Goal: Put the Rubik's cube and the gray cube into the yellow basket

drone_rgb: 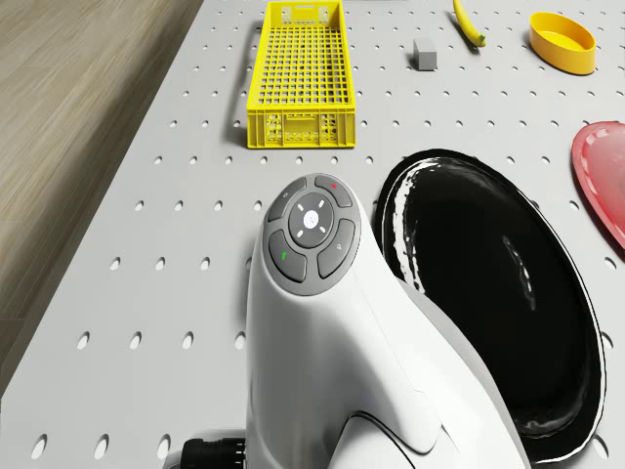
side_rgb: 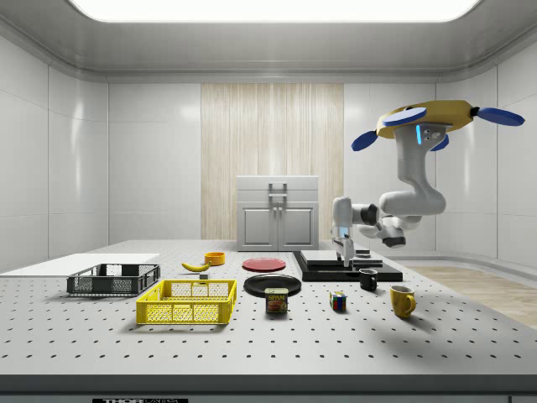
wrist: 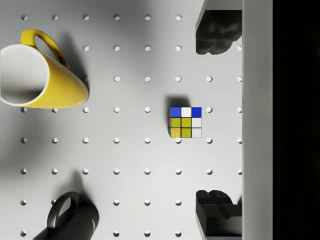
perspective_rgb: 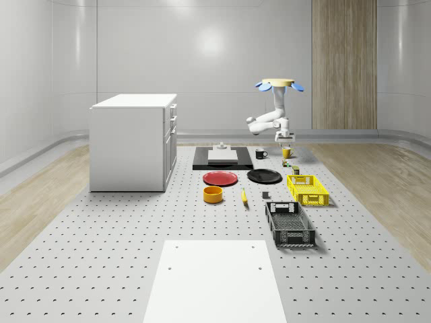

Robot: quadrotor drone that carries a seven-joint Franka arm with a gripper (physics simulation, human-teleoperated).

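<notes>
**Yellow basket waits while the pincer hangs open over the Rubik's cube**

Yellow basket (side_rgb: 187,301) sits toward the side view's left on the perforated tabletop (side_rgb: 252,344), with a black crate (side_rgb: 113,280) further left and a spam tin (side_rgb: 276,300) just beside its right end. The gray cube (drone_rgb: 425,53) lies near the basket's far end in the drone view, apart from it, with a banana (drone_rgb: 469,23) and an orange bowl (drone_rgb: 562,41) beyond. Moving right in the side view, the Rubik's cube (side_rgb: 337,300) rests on the tabletop, between the tin and a yellow mug (side_rgb: 402,300), with a black mug (side_rgb: 367,280) behind. The pincer (side_rgb: 345,262) hangs above the cube, not touching it; in the wrist view its fingers (wrist: 216,31) stand wide apart, the cube (wrist: 185,122) centred between them. The drone (side_rgb: 436,120) hovers high at the side view's right, above the yellow mug, its arm bent down over the Rubik's cube
</notes>
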